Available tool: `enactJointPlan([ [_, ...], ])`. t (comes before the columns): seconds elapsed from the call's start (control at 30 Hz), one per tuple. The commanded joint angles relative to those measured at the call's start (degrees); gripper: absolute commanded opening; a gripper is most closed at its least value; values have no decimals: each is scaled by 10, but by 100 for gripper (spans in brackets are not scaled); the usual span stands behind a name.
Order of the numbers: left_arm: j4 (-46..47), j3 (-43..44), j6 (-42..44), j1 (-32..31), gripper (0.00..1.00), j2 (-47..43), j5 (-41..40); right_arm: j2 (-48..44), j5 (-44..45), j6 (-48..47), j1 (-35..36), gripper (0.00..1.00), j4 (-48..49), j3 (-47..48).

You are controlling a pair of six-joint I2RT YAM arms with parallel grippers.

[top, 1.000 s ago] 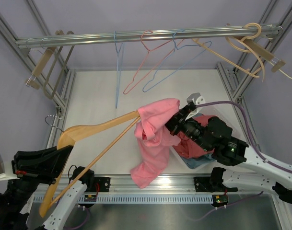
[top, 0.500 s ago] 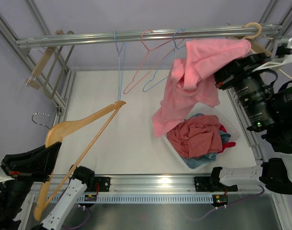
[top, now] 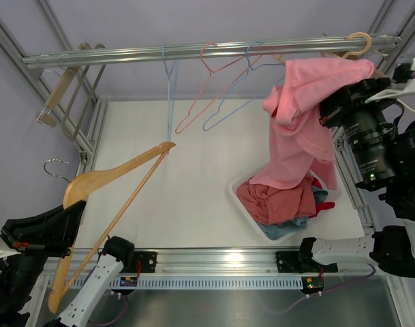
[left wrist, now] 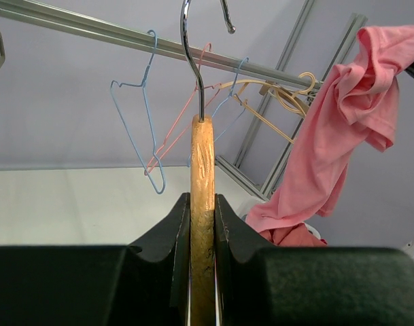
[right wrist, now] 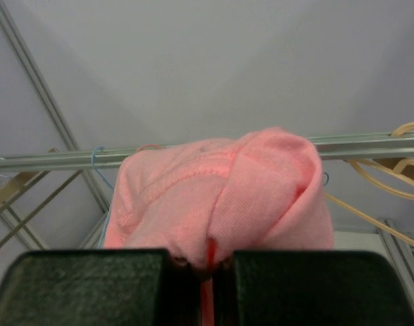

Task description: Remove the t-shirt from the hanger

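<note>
Pink t-shirt (top: 299, 129) is up high over the white laundry basket (top: 236, 189), lower end reaching the clothes heaped inside. The right wrist view shows the right gripper (right wrist: 201, 261) pinching a bunched fold. Well left of the basket, the left gripper (left wrist: 202, 224) clamps the wooden hanger (top: 108, 197) at its neck. Thin wire hangers (top: 168, 95) dangle behind the basket; open white tabletop (top: 193, 170) lies left of it.

You're working in a robotics lab cell: an aluminium-profile frame (top: 214, 257) boxes in a white desk (top: 139, 129), plain lilac walls (top: 193, 20) surround it, and a metal rail (top: 125, 54) carries wire hangers (top: 168, 102).
</note>
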Motion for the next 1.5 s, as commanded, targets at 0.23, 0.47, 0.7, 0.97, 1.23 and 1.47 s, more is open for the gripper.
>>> enactJointPlan([
  [0.23, 36, -14, 9, -3, 0, 23, -20, -225, 136, 116, -3, 0, 15, -413],
  [0.47, 35, -10, 10, -3, 0, 34, -23, -324, 156, 547, -3, 0, -214, -631],
  [0.7, 35, -19, 32, -3, 0, 56, -72, -264, 26, 855, -2, 3, -282, -771],
  [0.97, 36, -43, 47, -3, 0, 81, -94, -357, 34, 961, -1, 16, -333, -848],
  [1.23, 63, -95, 40, -3, 0, 90, -123, -395, -62, 744, -2, 79, -355, -708],
  [1.47, 70, -103, 49, -3, 0, 102, -153, -434, -108, 692, -2, 78, -382, -618],
])
